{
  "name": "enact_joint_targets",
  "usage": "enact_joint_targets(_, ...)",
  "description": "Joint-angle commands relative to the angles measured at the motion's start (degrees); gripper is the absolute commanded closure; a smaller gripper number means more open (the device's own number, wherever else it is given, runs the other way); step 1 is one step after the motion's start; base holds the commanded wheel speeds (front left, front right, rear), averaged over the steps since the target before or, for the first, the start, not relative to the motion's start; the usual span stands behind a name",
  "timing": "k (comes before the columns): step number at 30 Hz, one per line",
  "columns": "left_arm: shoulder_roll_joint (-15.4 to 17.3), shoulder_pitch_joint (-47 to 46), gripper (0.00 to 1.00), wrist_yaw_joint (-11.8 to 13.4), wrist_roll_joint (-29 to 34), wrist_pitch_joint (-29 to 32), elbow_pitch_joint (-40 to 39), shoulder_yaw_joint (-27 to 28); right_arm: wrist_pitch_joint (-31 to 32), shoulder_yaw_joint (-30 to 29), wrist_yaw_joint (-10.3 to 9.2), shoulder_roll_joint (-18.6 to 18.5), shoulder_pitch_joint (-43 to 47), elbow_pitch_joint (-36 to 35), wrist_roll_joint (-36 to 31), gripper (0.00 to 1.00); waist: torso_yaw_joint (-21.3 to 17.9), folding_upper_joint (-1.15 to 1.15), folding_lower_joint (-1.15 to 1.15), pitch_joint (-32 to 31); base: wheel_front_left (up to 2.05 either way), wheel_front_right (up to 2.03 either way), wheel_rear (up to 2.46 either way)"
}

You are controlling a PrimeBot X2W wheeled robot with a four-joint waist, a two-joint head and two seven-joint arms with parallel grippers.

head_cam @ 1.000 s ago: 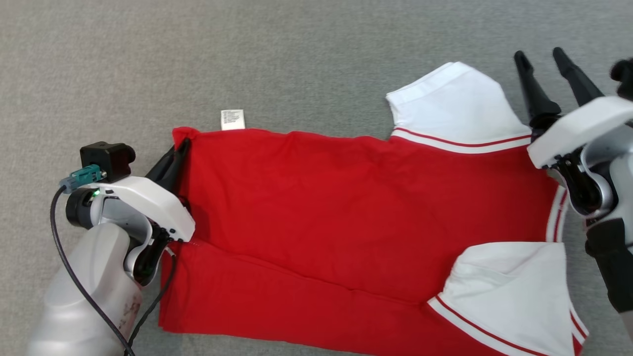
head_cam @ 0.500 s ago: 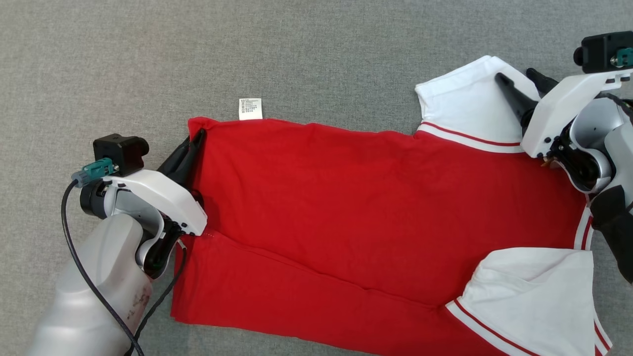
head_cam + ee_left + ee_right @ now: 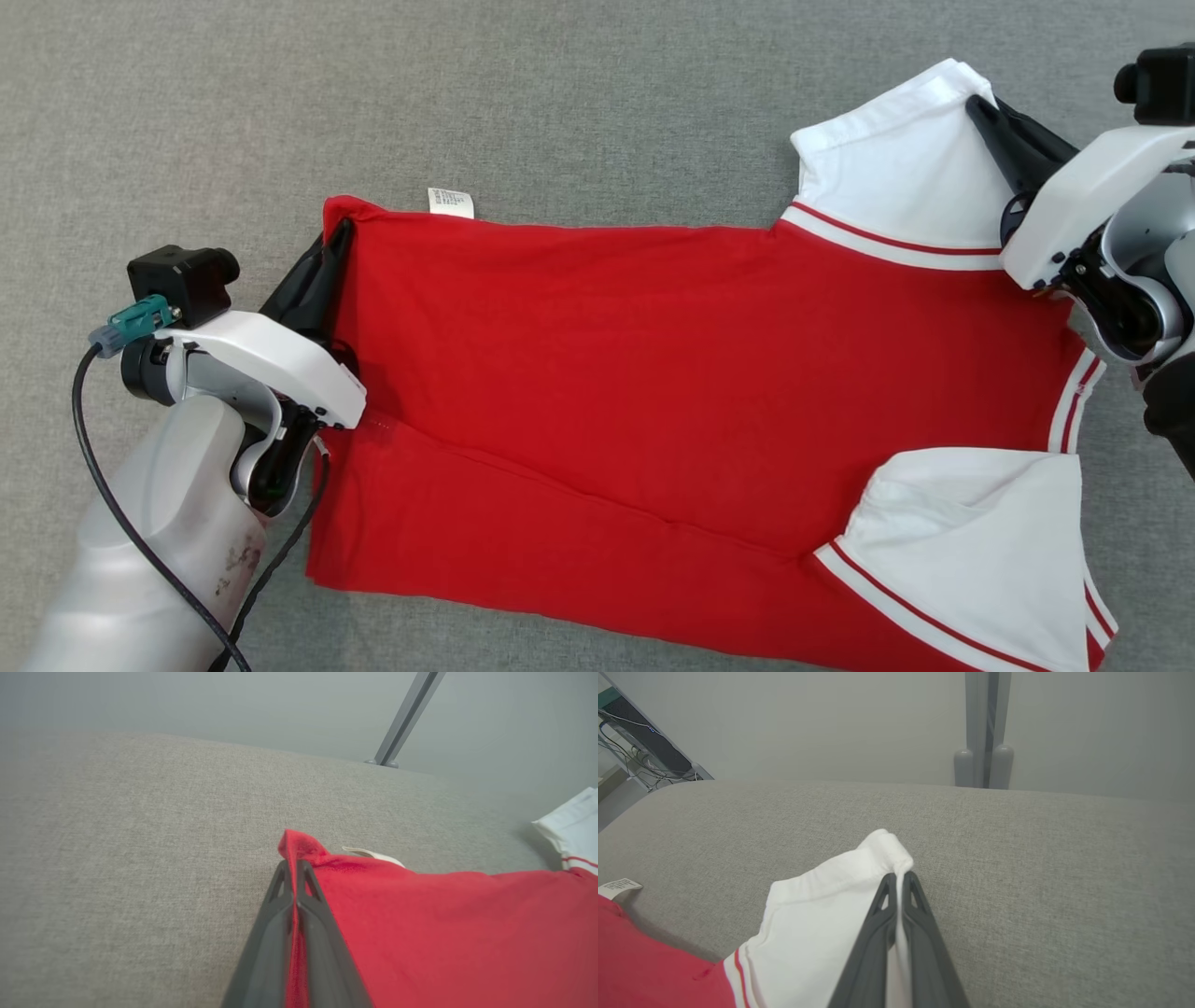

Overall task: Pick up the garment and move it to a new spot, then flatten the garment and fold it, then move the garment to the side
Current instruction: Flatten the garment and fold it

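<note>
Red knit shirt with white sleeves spread on grey fabric tabletop. Left hand clamped on far hem corner, right hand clamped on far sleeve tip. Looks mid-fold; remaining folds and side move pending.

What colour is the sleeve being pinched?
The sleeve is white, red-striped at its base; best in head view.

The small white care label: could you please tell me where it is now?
Head view, left side: the care label sticks out from the red shirt's far edge, just right of the left gripper.
</note>
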Motion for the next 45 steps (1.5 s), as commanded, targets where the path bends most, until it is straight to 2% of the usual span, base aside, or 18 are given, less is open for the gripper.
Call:
enact_joint_targets(1, 0.50, -0.18, 1.00, 0.05, -0.45, -0.44, -0.54, -0.01, -0.95, 0.50, 0.02, -1.08, 0.53, -0.76, 0.68, 1.00, -0.29, 0.00, 0.00, -0.36, 0.00, 0.00, 0.00)
enact_joint_targets(10, 2.84, 6.03, 1.00, 0.62, -1.05, -1.26, -6.15, 1.55, -8.04, 0.94, 0.02, -3.55, 8.97, -9.98, 3.89, 1.00, -2.75, 0.00, 0.00, -2.59, 0.00, 0.00, 0.00)
enact_joint_targets(18, 7.01, 17.41, 1.00, 5.28, -0.55, -1.41, -17.30, 4.84, -11.79, -2.81, 0.02, -4.17, 24.98, -24.16, 4.80, 1.00, -6.12, 0.00, 0.00, -5.89, 0.00, 0.00, 0.00)
enact_joint_targets(24, 11.17, 24.66, 1.00, 9.29, -1.26, 0.50, -26.57, 5.94, -10.97, -9.04, 0.03, -1.75, 41.17, -34.69, 3.44, 1.00, -7.07, 0.00, 0.00, -7.31, 0.00, 0.00, 0.00)
enact_joint_targets(29, 13.41, 29.17, 1.00, 11.90, -2.42, 2.12, -31.03, 6.92, -8.74, -13.83, 0.03, 1.20, 50.36, -38.68, 0.90, 1.00, -8.03, 0.00, 0.00, -8.02, 0.00, 0.00, 0.00)
enact_joint_targets(33, 14.19, 32.45, 1.00, 13.14, -3.95, 2.96, -32.07, 7.35, -6.13, -16.73, 0.03, 3.86, 54.88, -39.26, -2.27, 1.00, -8.81, 0.00, 0.00, -8.37, 0.00, 0.00, 0.00)
enact_joint_targets(34, 13.93, 33.10, 0.82, 13.12, -4.45, 3.35, -32.06, 7.25, -5.68, -17.25, 0.03, 4.58, 55.50, -39.26, -3.22, 0.75, -8.94, 0.00, 0.00, -8.44, 0.00, 0.00, 0.00)
enact_joint_targets(35, 13.76, 33.65, 0.56, 13.35, -4.61, 3.33, -31.85, 7.27, -5.39, -17.67, 0.03, 5.39, 55.96, -39.36, -4.03, 0.15, -9.02, 0.00, 0.00, -8.51, 0.00, 0.00, 0.00)
enact_joint_targets(36, 13.65, 34.07, 0.35, 13.67, -4.73, 3.34, -31.50, 7.28, -4.91, -17.98, 0.03, 6.19, 56.39, -39.44, -4.65, 0.00, -9.10, 0.00, 0.00, -8.56, 0.00, 0.00, 0.00)
enact_joint_targets(37, 13.48, 34.31, 0.00, 13.96, -4.77, 3.20, -31.08, 7.27, -4.83, -18.33, 0.03, 6.89, 56.72, -39.49, -5.50, 0.00, -9.16, 0.00, 0.00, -8.65, 0.00, 0.00, 0.00)
enact_joint_targets(40, 12.96, 34.67, 0.00, 14.65, -4.15, 2.32, -30.44, 7.40, -4.57, -19.26, 0.03, 7.46, 57.18, -39.47, -7.68, 0.00, -9.13, 0.00, 0.00, -8.84, 0.00, 0.00, 0.00)
enact_joint_targets(45, 11.28, 35.07, 0.00, 16.71, -0.78, -0.96, -30.98, 10.12, -8.90, -22.87, 0.03, 8.94, 57.59, -42.36, -13.11, 0.00, -8.84, 0.00, 0.00, -9.47, 0.00, 0.00, 0.00)
